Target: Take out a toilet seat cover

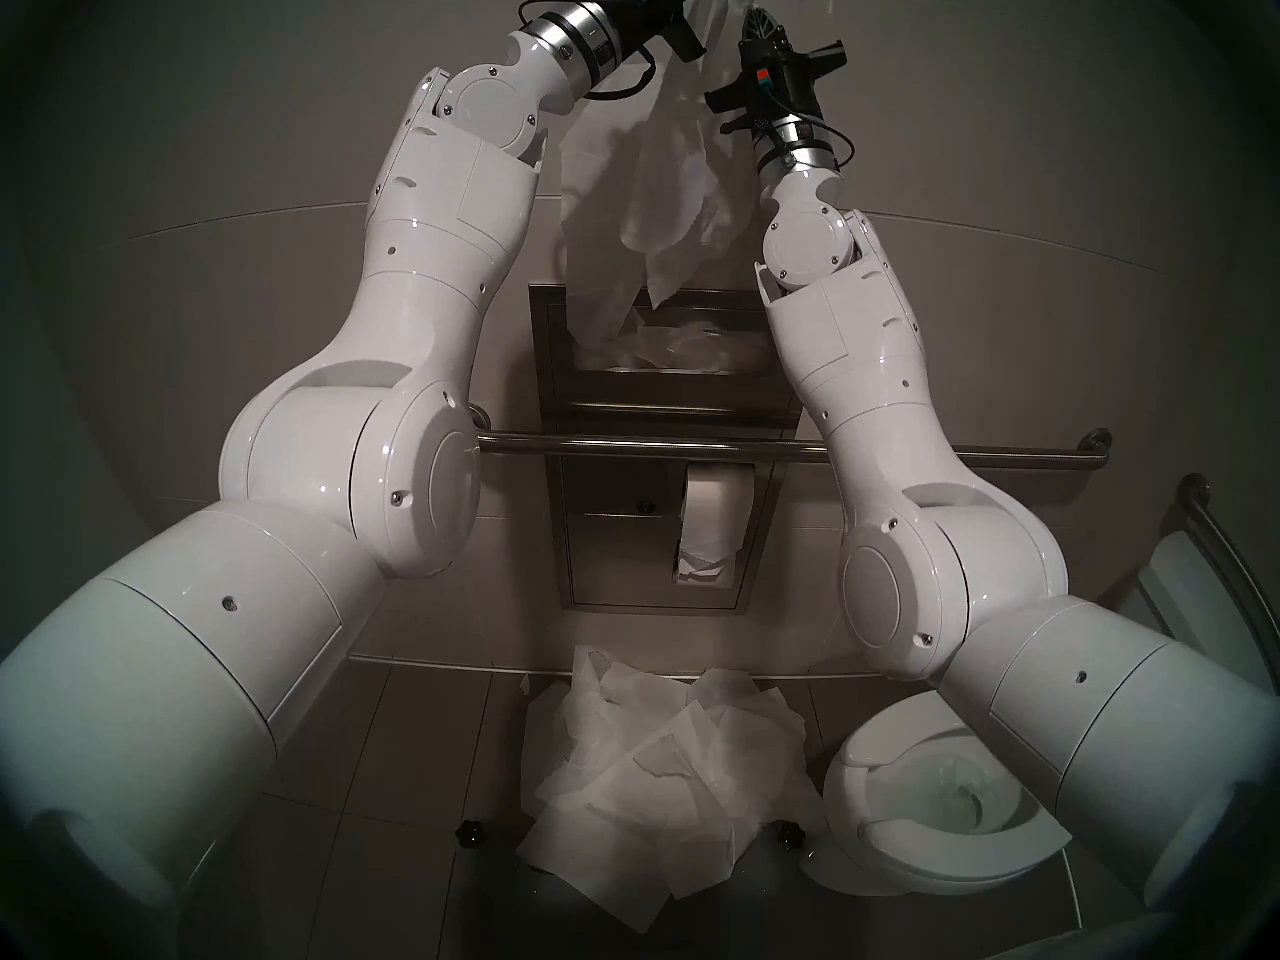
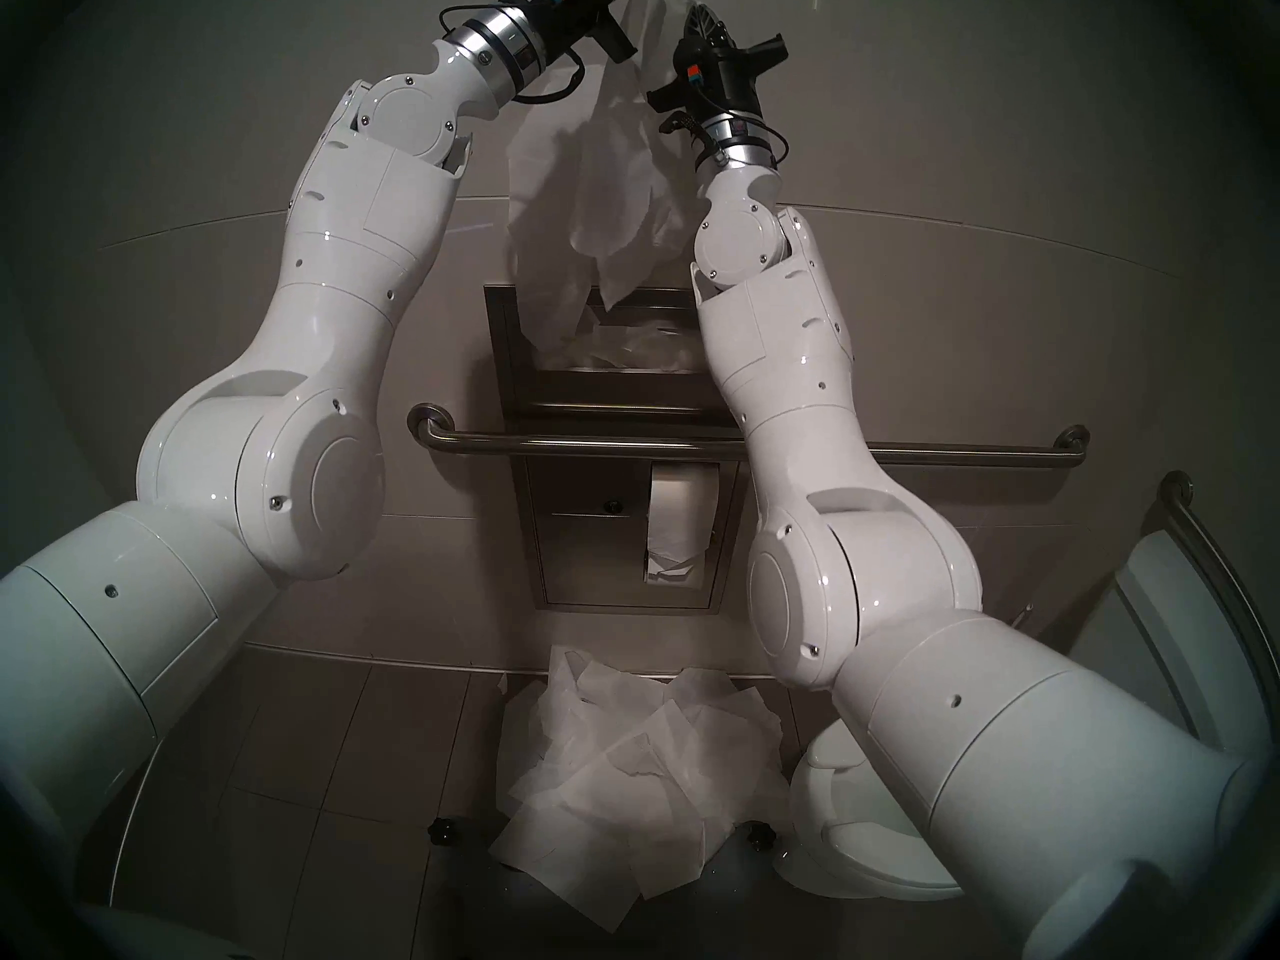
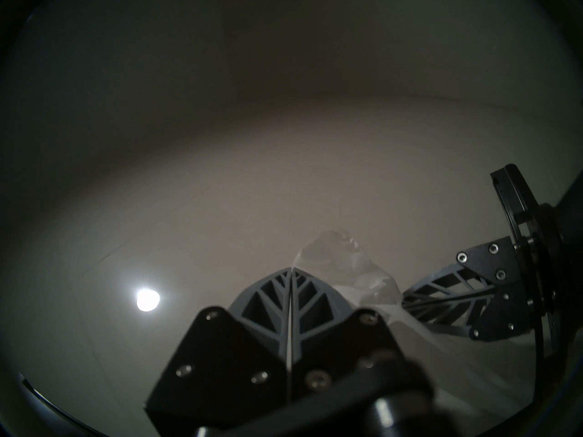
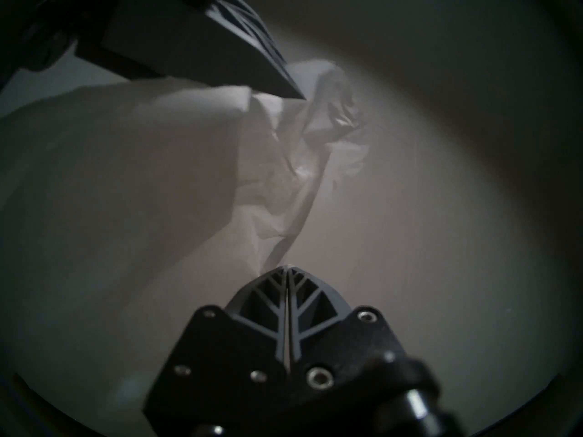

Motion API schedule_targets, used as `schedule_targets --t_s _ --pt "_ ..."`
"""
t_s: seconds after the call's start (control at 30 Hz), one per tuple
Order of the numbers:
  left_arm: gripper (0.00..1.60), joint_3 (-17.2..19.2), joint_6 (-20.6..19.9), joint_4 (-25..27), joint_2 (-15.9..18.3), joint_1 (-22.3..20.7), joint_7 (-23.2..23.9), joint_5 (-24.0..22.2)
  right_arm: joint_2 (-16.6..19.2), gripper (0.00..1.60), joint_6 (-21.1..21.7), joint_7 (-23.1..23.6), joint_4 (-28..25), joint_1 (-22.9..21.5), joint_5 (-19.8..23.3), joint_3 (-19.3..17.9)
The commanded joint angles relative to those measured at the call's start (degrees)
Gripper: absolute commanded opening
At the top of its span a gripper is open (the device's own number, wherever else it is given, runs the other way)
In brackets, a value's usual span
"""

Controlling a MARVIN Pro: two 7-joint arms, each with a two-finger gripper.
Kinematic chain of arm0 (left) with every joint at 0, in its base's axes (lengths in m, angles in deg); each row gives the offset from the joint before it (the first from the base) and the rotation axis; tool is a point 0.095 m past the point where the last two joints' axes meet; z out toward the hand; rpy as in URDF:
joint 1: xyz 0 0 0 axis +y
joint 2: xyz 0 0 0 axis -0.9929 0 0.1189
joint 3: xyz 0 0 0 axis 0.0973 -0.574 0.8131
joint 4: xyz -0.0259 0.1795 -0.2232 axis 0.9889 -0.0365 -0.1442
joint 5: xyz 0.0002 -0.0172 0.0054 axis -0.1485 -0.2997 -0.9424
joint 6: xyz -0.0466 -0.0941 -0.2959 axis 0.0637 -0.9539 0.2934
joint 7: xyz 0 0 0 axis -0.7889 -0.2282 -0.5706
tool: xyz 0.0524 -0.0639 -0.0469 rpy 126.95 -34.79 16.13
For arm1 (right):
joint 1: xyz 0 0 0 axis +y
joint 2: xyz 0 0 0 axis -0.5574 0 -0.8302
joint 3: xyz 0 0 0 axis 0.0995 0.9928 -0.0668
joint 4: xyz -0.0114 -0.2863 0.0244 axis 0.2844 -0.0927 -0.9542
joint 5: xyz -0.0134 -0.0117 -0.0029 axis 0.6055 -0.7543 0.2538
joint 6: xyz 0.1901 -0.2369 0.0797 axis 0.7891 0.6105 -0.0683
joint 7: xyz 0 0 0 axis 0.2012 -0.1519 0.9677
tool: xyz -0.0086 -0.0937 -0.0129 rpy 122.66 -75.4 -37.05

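The left gripper is pinched closed on the top of the toilet seat cover, which hangs long-axis downward from its fingertips, its tail reaching the dispenser opening. Just right of that pinch, the right gripper is closed too, seemingly on the sheet's edge. Both sit about equally close.

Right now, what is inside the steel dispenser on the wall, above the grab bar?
Inside the steel dispenser, crumpled white sheets show in the opening. The lifted toilet seat cover still trails down into it at the left. The right arm covers the right part, and how deep the stack goes cannot be seen.
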Motion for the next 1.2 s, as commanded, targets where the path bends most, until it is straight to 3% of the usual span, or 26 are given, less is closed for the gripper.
schedule_targets --t_s 0.0,0.37,0.6,1.17 --pt "0.0 0.4 -1.3 5.9 0.3 6.3 4.4 -2.6 1.0 0.0 1.9 -0.3 -5.1 4.9 -0.1 -1.2" --pt "0.0 2.4 -5.2 12.9 0.9 15.9 12.1 -5.8 1.1 0.0 6.7 0.2 -9.4 12.0 1.0 -3.8" --pt "0.0 4.3 -8.8 18.0 0.9 21.9 15.5 -7.6 -0.2 0.0 11.3 2.9 -12.1 17.5 2.5 -4.6" --pt "0.0 6.6 -18.6 28.5 -0.4 31.5 20.1 -7.2 -3.3 0.0 20.1 10.9 -19.1 25.1 3.3 -2.1"
